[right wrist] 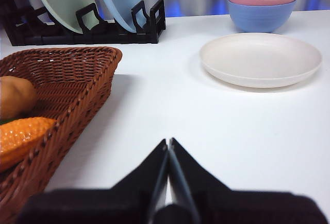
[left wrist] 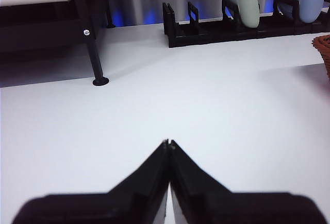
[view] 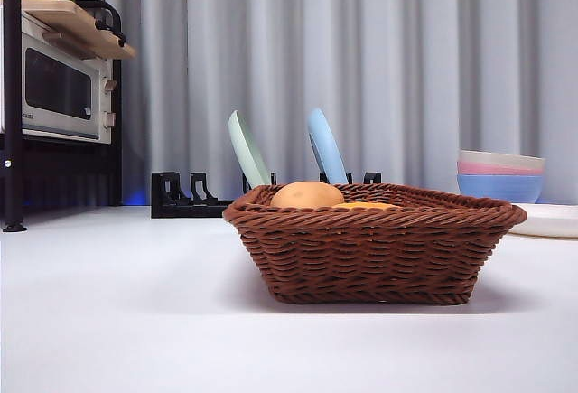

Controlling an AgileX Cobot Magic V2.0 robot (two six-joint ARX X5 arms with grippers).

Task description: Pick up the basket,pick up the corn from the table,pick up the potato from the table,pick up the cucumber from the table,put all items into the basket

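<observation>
The basket point(view: 375, 248) is sitting flat on the table point(view: 117, 312), and the load is already riding inside it. The potato point(view: 307, 195) is poking above the braided rim, with the corn point(right wrist: 20, 134) lying just beside it, bumpy orange end toward the near wall. The right wrist view is giving only a thin green sliver between those two, probably the cucumber, though it is too hidden to call. Both arms are hanging back: the left gripper point(left wrist: 168, 142) is hovering over bare table well apart from the basket, jaws pinched together and carrying nothing. The right gripper point(right wrist: 168, 141) is doing the same just beside the basket's flared side, tips touching, nothing between them. By the look of it, the packing job is all but finished.
</observation>
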